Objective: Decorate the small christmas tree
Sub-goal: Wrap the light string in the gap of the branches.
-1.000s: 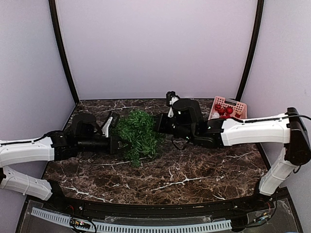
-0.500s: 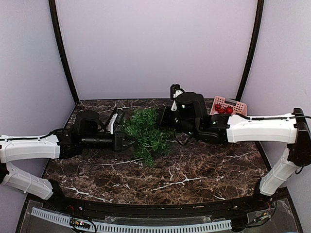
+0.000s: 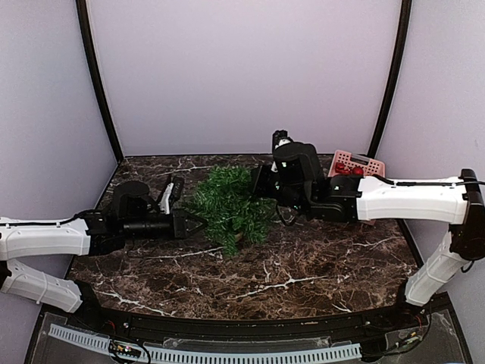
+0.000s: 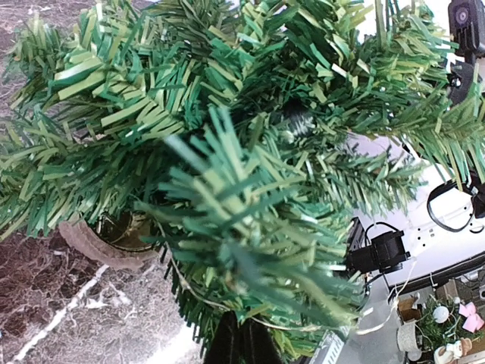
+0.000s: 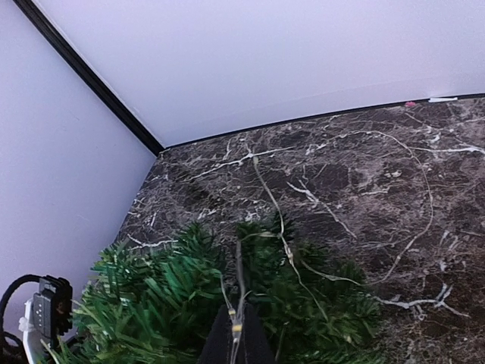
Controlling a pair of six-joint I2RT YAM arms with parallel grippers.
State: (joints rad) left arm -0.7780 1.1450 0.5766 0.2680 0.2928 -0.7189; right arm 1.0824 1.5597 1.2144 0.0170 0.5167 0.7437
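Left arm (image 3: 45, 236) and right arm (image 3: 409, 201) stretch inward, low, both jaws closed

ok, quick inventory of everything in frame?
tree: 1, dark green with a tan base, mid-table between the claws
wire: 1, thin and pale, over the tree and trailing across the table
basket: 1, pink, far right corner of the table
ornaments: a few show, red, in the basket; full count unclear
table: 1, dark brown marble with white veins
posts: 2, black, at the back corners
left claw: 1, black, shut, at the tree's left edge
right claw: 1, black, shut on the wire, over the tree's far side
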